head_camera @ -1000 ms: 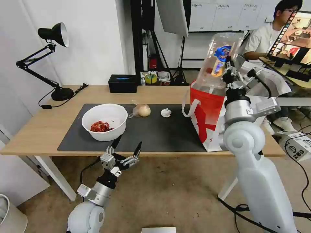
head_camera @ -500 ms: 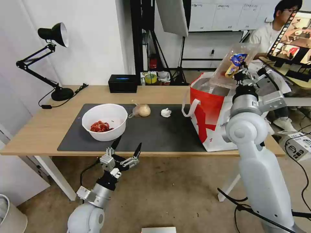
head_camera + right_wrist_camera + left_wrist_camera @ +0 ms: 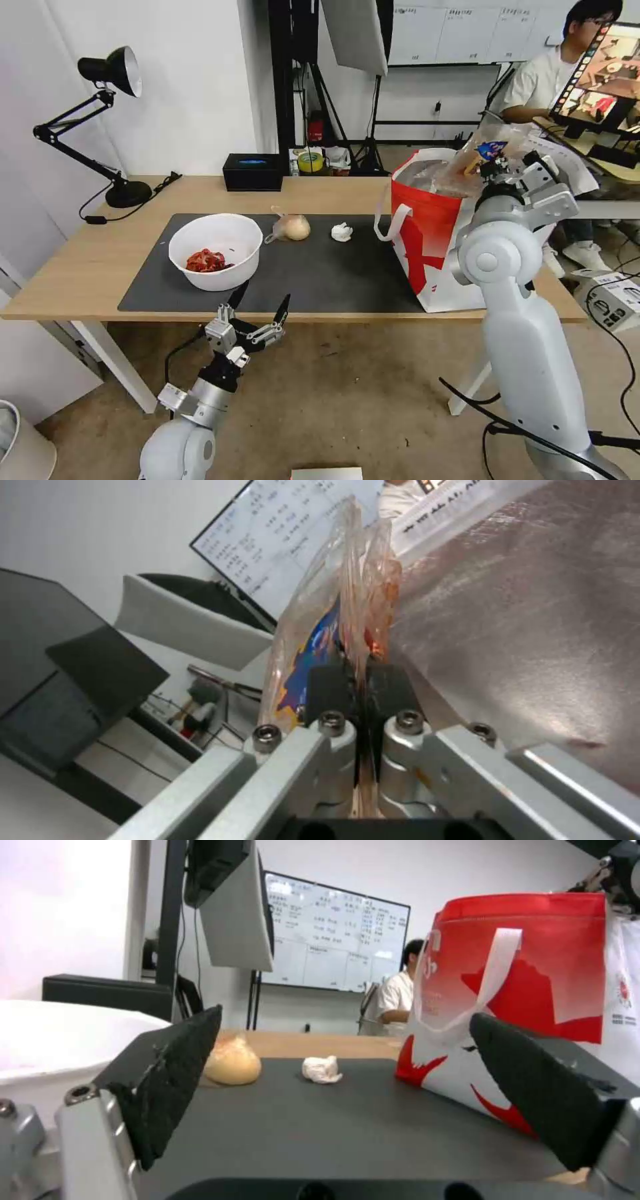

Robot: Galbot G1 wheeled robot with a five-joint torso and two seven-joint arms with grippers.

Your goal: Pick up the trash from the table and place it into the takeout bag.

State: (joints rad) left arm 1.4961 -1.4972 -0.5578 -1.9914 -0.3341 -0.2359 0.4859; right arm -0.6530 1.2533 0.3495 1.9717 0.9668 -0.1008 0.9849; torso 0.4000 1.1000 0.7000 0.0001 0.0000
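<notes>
My right gripper (image 3: 495, 167) is shut on the clear plastic wrapper, which is tilted and dips into the open mouth of the red-and-white takeout bag (image 3: 427, 233) at the table's right end. In the right wrist view the pads (image 3: 327, 685) pinch the wrapper (image 3: 320, 630) beside the bag's foil lining (image 3: 527, 630). On the dark mat (image 3: 320, 273) stand the white bowl (image 3: 215, 250) with red scraps, the clear bag with a yellowish lump (image 3: 292, 228) and the crumpled tissue (image 3: 341, 232). My left gripper (image 3: 257, 310) hangs open at the table's front edge, higher than the mat (image 3: 320, 1125).
A black desk lamp (image 3: 110, 120) stands at the table's far left corner, and a black rectangular box (image 3: 252, 172) sits at the back edge. Behind the bag, a person sits at another desk. A white carton (image 3: 613, 297) lies on the floor at the right.
The right gripper has carried the clear wrapper down and to the right, from high above the bag into its mouth. The left arm has stayed put.
</notes>
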